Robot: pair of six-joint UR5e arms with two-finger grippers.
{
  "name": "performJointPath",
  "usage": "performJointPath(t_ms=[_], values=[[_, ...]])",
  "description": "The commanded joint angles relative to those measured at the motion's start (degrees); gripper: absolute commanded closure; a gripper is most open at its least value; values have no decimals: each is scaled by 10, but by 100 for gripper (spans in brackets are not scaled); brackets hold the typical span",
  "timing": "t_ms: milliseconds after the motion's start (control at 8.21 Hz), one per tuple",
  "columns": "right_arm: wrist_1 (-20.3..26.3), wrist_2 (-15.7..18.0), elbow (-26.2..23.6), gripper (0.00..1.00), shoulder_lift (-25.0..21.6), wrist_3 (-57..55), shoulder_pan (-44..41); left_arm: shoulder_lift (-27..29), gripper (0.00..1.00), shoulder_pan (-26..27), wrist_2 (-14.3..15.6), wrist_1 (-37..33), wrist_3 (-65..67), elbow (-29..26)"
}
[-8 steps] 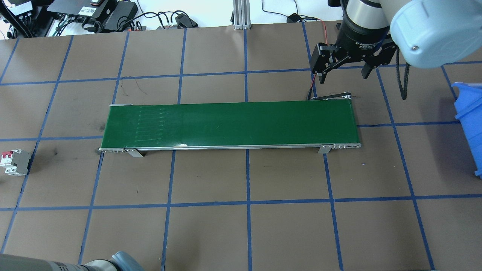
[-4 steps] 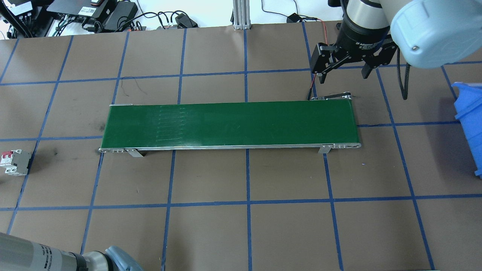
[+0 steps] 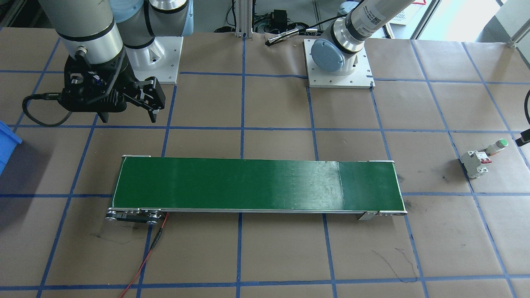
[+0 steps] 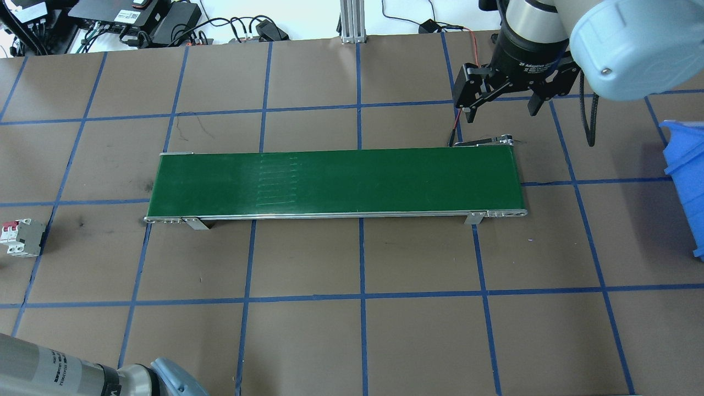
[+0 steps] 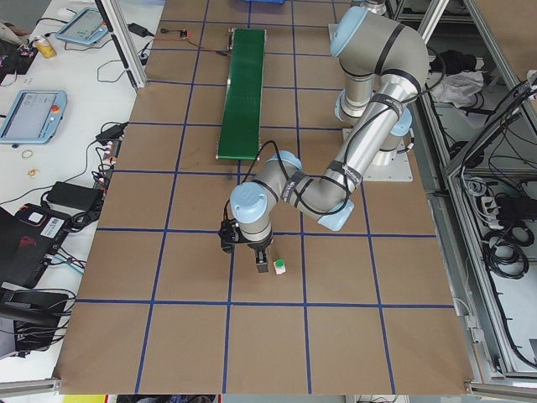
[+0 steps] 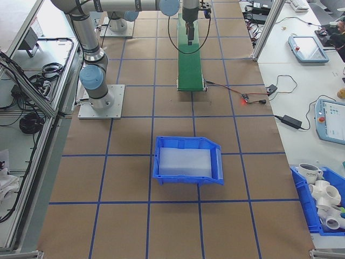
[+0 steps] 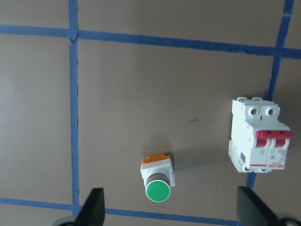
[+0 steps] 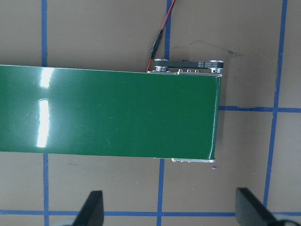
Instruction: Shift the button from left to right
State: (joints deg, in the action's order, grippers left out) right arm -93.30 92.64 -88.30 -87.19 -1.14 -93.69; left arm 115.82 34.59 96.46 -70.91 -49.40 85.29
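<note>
Left gripper [image 7: 169, 214] hovers wide open and empty; the button [image 7: 157, 179] stands on the table between its fingers, circuit breaker [image 7: 258, 136] off to one side. Right gripper [image 8: 171, 214] hangs open above the green conveyor [image 8: 108, 115].

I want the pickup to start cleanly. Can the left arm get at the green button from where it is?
Probably yes. The left tool hangs open above the button, which stands bare on the paper, apart from the breaker. Nothing sits between them.

The green-capped button [image 7: 157, 181] is standing upright on brown paper, its whitish body pointing down.
</note>
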Motion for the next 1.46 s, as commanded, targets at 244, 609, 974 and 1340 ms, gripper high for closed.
performJointPath(t_ms=[244, 609, 974, 1340], values=[[0, 0, -3, 0, 0, 0, 0, 38, 0, -26, 0, 30, -4, 1], [0, 0, -3, 0, 0, 0, 0, 54, 0, -27, 0, 63, -17, 1], [0, 0, -3, 0, 0, 0, 0, 53, 0, -27, 1, 66, -22, 1], [0, 0, -3, 0, 0, 0, 0, 50, 0, -29, -1, 67, 2, 42]])
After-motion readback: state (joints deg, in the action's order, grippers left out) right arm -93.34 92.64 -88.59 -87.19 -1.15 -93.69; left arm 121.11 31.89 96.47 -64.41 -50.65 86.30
